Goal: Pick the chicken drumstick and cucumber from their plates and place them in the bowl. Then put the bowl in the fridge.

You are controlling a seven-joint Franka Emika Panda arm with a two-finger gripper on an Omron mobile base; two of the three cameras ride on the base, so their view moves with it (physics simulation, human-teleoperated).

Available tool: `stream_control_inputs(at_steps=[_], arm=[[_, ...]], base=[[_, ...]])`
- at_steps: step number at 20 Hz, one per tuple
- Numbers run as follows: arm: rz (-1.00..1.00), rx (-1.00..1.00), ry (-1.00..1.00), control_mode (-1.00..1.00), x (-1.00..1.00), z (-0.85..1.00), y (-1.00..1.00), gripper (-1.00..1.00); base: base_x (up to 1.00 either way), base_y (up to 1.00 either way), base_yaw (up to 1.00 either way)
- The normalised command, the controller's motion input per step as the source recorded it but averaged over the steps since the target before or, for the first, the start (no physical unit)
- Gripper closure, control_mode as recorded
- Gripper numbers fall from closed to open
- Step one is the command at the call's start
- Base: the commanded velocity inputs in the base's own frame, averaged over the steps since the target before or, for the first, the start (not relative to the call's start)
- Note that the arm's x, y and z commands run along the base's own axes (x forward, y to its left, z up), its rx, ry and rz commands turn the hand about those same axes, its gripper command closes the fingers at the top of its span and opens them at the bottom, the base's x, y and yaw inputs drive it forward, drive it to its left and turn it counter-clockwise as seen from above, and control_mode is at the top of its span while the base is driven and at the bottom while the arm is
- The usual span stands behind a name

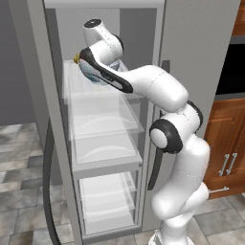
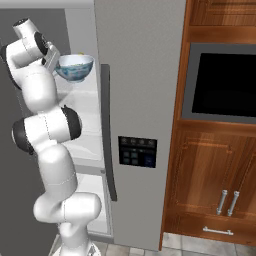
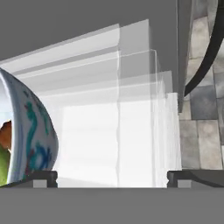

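Note:
The bowl (image 2: 75,67), white inside with blue-green patterning outside, stands on the top shelf of the open fridge (image 2: 140,75). In the hand view the bowl (image 3: 33,131) sits at the left, its wall beside my left fingertip (image 3: 43,177). Inside it I see the reddish-brown chicken drumstick (image 3: 4,133) and the green cucumber (image 3: 3,168). My gripper (image 3: 112,177) is open, with only the translucent shelves (image 3: 109,109) between its fingers. In the left base view my arm covers most of the bowl (image 1: 92,77). The plates are out of view.
Lower translucent shelves (image 1: 105,143) stack below the top one. A long dark handle (image 2: 107,135) runs down the closed fridge door. A black-fronted wall oven (image 2: 225,82) in wood cabinets (image 2: 210,175) stands to the right. Grey floor tiles (image 1: 19,206) lie below.

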Motion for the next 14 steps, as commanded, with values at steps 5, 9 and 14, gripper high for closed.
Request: stream_control_inputs(at_steps=[5,9,14], arm=[[0.04,0.03,-0.06,-1.0,-0.3,0.11,-0.18,-1.0],[0.03,0.09,0.0,-1.0,-0.45,0.23,-0.3,-1.0],[0.11,0.12,-0.01,-1.0,-0.66,0.01,-0.32,-1.0]], base=[[0.0,0.0,0.0],[0.0,0.0,0.0],[0.0,0.0,0.0]])
